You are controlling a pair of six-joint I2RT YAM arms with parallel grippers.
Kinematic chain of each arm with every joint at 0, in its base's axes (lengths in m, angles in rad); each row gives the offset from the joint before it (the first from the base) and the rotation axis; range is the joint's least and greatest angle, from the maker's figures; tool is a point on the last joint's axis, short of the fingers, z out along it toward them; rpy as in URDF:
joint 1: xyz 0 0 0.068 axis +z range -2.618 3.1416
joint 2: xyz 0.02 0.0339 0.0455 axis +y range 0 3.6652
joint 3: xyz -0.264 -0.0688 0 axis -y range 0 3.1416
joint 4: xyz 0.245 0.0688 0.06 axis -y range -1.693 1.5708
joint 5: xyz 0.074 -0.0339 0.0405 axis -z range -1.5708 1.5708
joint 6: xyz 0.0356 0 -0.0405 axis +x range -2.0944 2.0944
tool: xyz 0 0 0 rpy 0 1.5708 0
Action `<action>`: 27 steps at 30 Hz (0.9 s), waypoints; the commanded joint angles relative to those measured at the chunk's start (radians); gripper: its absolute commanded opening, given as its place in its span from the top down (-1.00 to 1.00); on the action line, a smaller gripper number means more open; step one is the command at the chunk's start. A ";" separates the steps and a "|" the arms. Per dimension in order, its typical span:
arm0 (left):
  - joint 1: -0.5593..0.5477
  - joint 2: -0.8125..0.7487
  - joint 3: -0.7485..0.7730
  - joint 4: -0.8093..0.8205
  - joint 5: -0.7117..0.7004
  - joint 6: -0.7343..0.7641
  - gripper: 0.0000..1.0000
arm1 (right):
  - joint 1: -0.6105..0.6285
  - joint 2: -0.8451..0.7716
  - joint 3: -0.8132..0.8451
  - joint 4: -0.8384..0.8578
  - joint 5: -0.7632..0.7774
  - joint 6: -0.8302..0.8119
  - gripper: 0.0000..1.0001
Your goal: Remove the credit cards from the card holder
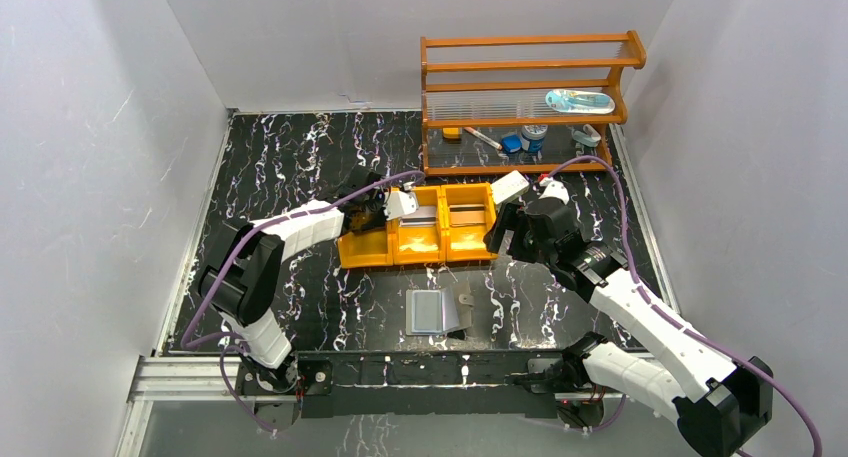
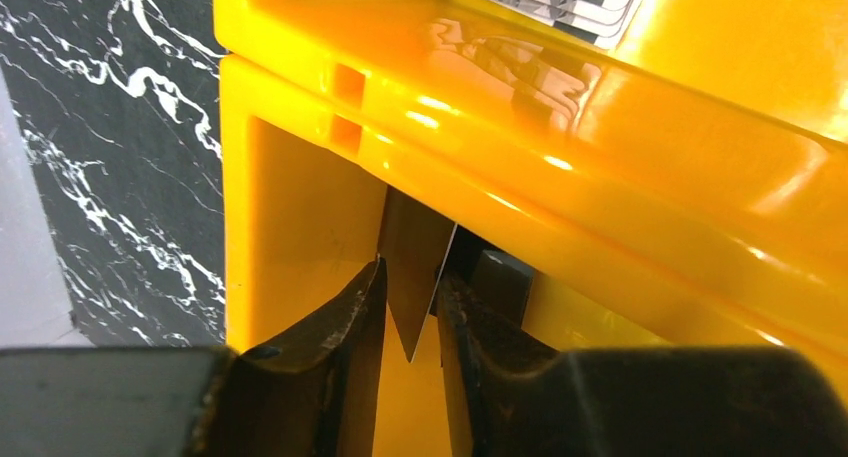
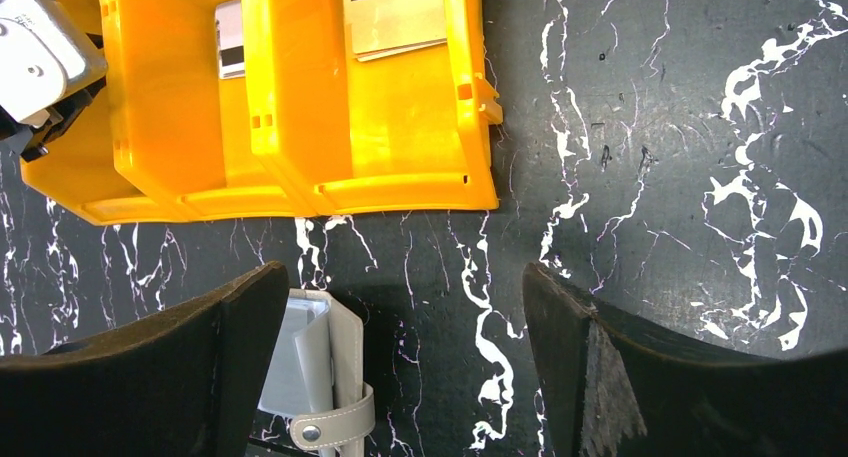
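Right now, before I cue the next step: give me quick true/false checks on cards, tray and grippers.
1. The card holder lies open on the table, outside the orange tray. True.
2. The right gripper holds a card. False: it is open and empty, above the table.
3. The tray's middle compartment holds a silvery card, its right compartment a brownish card. True.
4. The left gripper hovers over the card holder. False: it is at the tray's left compartment, a dark card between its fingers.
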 commanded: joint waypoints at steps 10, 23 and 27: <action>-0.003 -0.160 0.006 -0.075 0.123 -0.138 0.12 | -0.008 0.000 0.023 0.007 0.006 0.005 -0.91; -0.003 -0.483 -0.083 -0.002 0.237 -0.763 -0.23 | -0.008 -0.020 0.031 0.107 -0.299 -0.006 -0.84; -0.002 -0.602 -0.173 -0.008 0.219 -0.987 -0.30 | -0.008 -0.013 -0.009 0.177 -0.466 0.023 -0.59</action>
